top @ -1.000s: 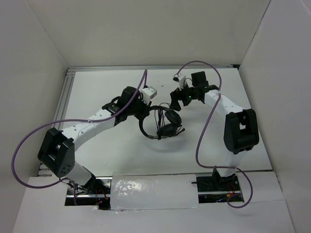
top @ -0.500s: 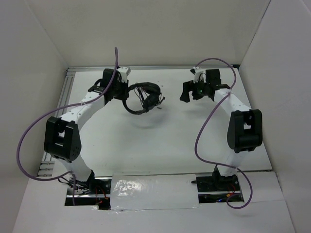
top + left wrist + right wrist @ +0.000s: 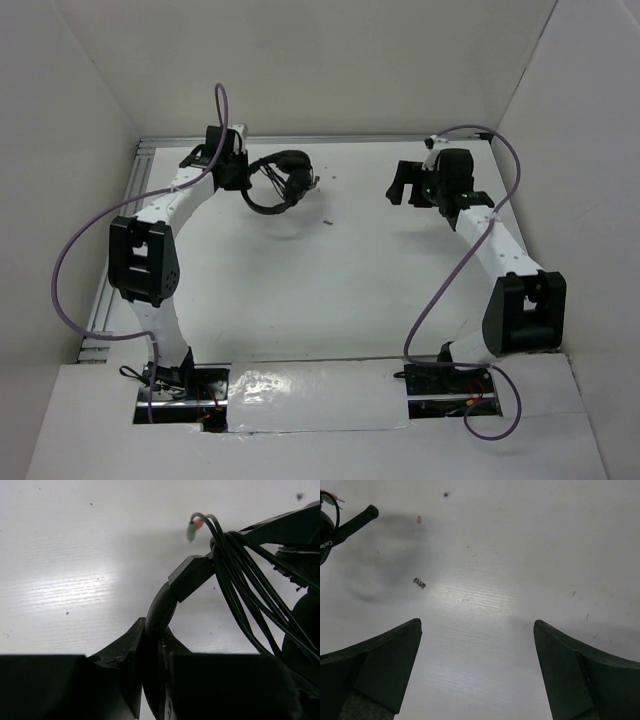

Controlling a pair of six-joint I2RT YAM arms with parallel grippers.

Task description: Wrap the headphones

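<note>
near edge: both arm bases are sitting either side of a shiny wrinkled strip (image 3: 300, 395), w/ purple cables (image 3: 60, 280) looping off each arm. the white table (image 3: 330, 300) is stretching out beyond them.

further out, a small dark speck (image 3: 327, 222) is lying on the table btwn the two grippers, apart from both. the right wrist cam is also catching it, upper left of centre.

right side: the right gripper (image 3: 400, 183) is hanging over the far-right part of the table, pointing left. its fingers (image 3: 385, 650) are standing spread wide w/ nothing btwn them, only table below. a black rod-like end (image 3: 355, 520) is poking into that view's top-left corner. can't tell which part it is.

far left: the left gripper (image 3: 243, 175) is reaching toward the back wall and pinching the headphones (image 3: 285, 175). in the left wrist view its fingers (image 3: 125, 650) are pressing together on the curved headband (image 3: 161, 611), which is running up and right to a squarish slider block. the thin black cord (image 3: 240, 580) is lying in several strands bunched round the band just past that block, w/ a greenish-red plug tip (image 3: 192, 530) sticking out at the top. the earcups (image 3: 296, 180) are sitting to the right of the gripper, near the table's far edge. a faint shadow is falling apart from the headphones, so they're looking raised off the surface.
</note>
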